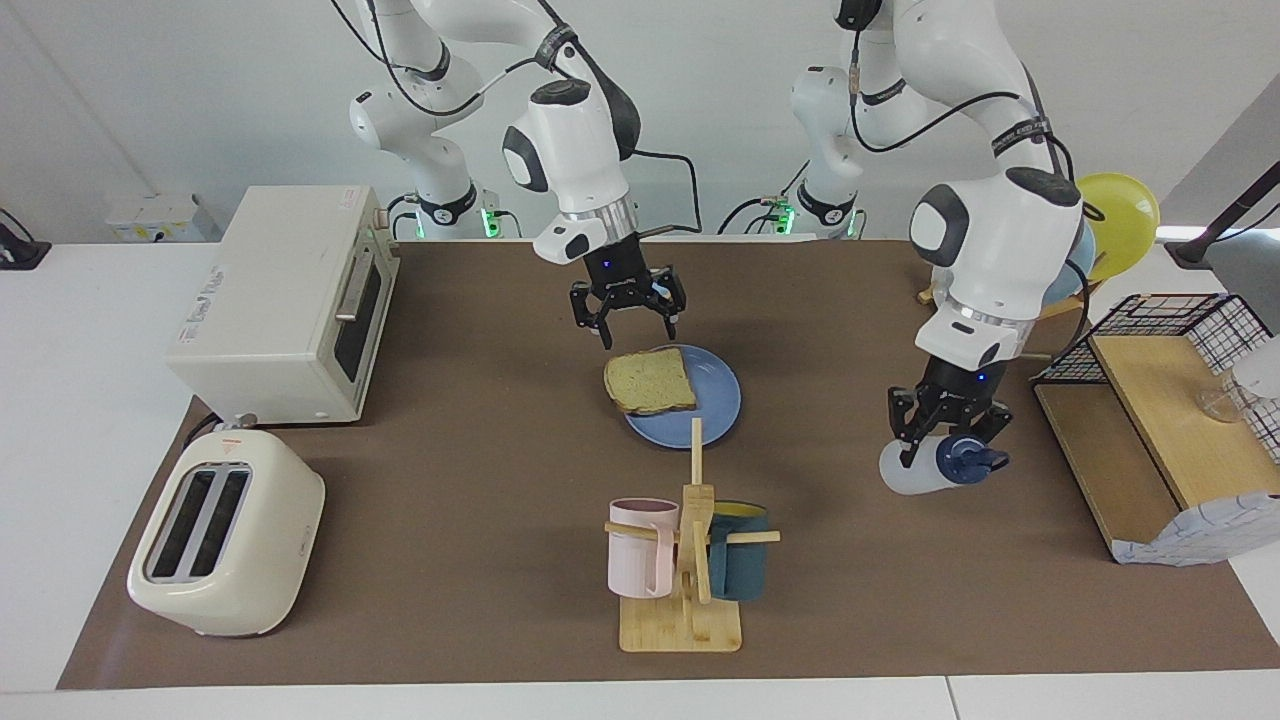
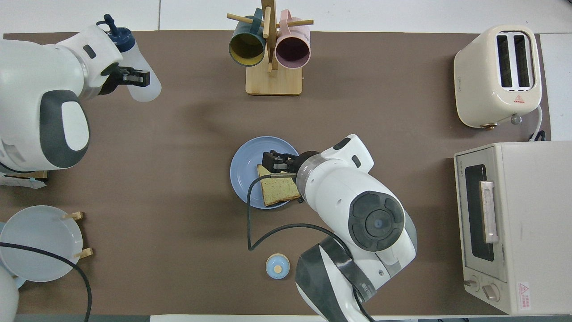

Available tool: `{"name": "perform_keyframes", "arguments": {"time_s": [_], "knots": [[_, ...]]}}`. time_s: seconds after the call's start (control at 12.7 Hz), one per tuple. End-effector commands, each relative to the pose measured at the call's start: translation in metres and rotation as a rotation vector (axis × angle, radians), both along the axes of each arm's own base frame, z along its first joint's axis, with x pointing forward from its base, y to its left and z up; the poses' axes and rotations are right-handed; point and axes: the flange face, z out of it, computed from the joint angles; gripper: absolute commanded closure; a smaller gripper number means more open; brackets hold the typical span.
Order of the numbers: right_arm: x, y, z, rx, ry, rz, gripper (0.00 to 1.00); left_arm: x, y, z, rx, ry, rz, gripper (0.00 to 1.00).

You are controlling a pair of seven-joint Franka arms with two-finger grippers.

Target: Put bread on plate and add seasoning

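Observation:
The bread point(image 1: 650, 382) lies flat on the periwinkle plate point(image 1: 715, 405) in the middle of the table, one side overhanging the rim toward the right arm's end. My right gripper point(image 1: 628, 325) hangs open just over the bread point(image 2: 279, 190), holding nothing. My left gripper point(image 1: 948, 445) is shut on the seasoning point(image 1: 915, 472), a whitish bottle with a navy cap. The bottle is off the table and tipped on its side, over the mat toward the left arm's end. In the overhead view the left gripper point(image 2: 132, 78) clamps the seasoning point(image 2: 147, 89), and the plate point(image 2: 246, 165) shows beside the right gripper point(image 2: 273, 161).
A wooden mug rack point(image 1: 685, 600) with a pink and a teal mug stands farther from the robots than the plate. A toaster point(image 1: 225, 535) and an oven point(image 1: 285, 300) sit at the right arm's end. A blue-domed bell point(image 2: 277, 266), upright plates point(image 2: 40, 241) and a wooden shelf point(image 1: 1150, 420) are also here.

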Motion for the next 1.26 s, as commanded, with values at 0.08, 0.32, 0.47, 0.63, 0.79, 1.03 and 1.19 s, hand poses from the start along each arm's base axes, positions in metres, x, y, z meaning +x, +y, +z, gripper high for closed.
{"name": "perform_keyframes", "arguments": {"time_s": [0.08,0.32,0.47,0.63,0.79,1.03,1.19], "knots": [[0.005,-0.008,0.090,0.059,-0.001,0.006,0.00,-0.060,0.019,0.063,0.100,0.089,-0.302,1.00],[0.006,-0.013,0.172,0.209,0.215,-0.024,0.00,-0.103,0.001,0.077,0.149,0.204,-0.592,1.00],[0.003,-0.016,0.181,0.298,0.314,-0.030,0.00,-0.129,-0.029,0.074,0.207,0.261,-0.757,1.00],[-0.007,-0.001,0.187,0.372,0.351,-0.019,0.24,-0.159,-0.049,0.066,0.204,0.260,-0.854,1.00],[-0.028,0.030,0.191,0.398,0.353,-0.020,0.45,-0.179,-0.068,0.058,0.215,0.259,-0.962,1.00],[-0.029,0.042,0.190,0.447,0.291,-0.041,0.63,-0.207,-0.097,0.051,0.229,0.251,-1.037,1.00],[-0.019,0.043,0.183,0.472,0.253,-0.065,0.67,-0.216,-0.105,0.048,0.229,0.249,-1.057,1.00]]}}
